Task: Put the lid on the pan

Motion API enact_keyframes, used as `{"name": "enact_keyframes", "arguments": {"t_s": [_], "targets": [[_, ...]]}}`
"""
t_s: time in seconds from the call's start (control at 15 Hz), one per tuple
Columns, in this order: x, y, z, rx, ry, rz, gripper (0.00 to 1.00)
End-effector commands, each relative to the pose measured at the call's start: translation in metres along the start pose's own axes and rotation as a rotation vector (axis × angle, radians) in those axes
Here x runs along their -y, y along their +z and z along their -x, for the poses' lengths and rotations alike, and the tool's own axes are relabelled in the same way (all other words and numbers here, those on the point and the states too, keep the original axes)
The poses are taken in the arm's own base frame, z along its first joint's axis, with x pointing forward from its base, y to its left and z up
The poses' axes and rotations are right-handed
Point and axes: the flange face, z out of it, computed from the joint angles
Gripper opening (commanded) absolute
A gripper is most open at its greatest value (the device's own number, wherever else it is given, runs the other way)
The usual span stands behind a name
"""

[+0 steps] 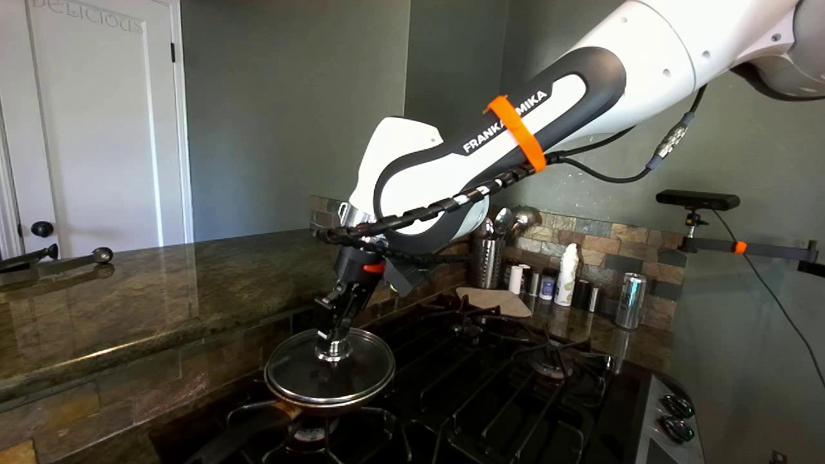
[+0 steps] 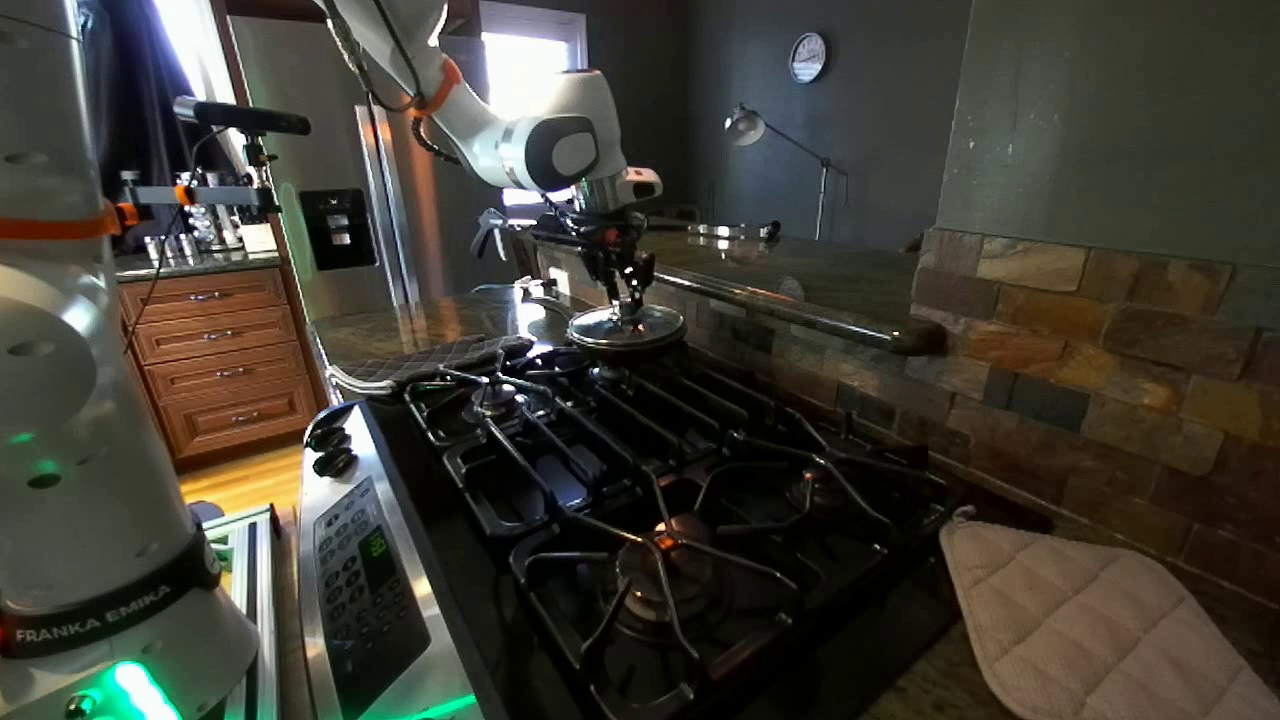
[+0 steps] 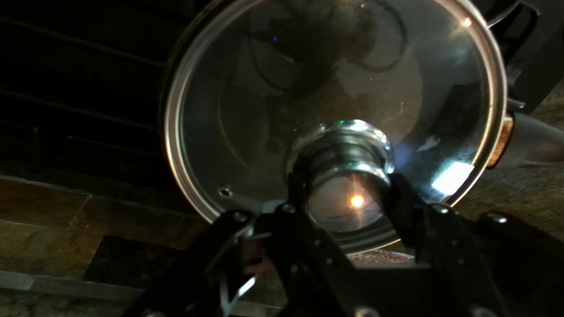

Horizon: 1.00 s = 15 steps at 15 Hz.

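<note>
My black two-fingered gripper [image 3: 346, 187] is pinched narrow around the shiny metal knob [image 3: 346, 169], one finger [image 3: 405, 211] on each side, since a hold at the centre should balance the round see-through glass lid [image 3: 326, 92]. That lid lies over the shallow dark frying pan [image 1: 329, 408], roughly rim above rim, and the pan stands on the black gas stovetop [image 1: 464, 386], its handle [image 3: 542, 141] jutting out past the lid. I judge the lid at or nearly home, though whether it touches all round I cannot tell
</note>
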Motion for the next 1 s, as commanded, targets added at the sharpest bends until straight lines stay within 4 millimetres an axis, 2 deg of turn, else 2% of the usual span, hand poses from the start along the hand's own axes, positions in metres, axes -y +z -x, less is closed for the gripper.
{"name": "enact_keyframes", "arguments": {"t_s": [0.0, 0.93], "targets": [[0.0028, 0.0004, -0.0066, -0.020, -0.008, -0.012, 0.23], [0.0017, 0.0023, -0.0068, -0.030, 0.003, -0.014, 0.23]]}}
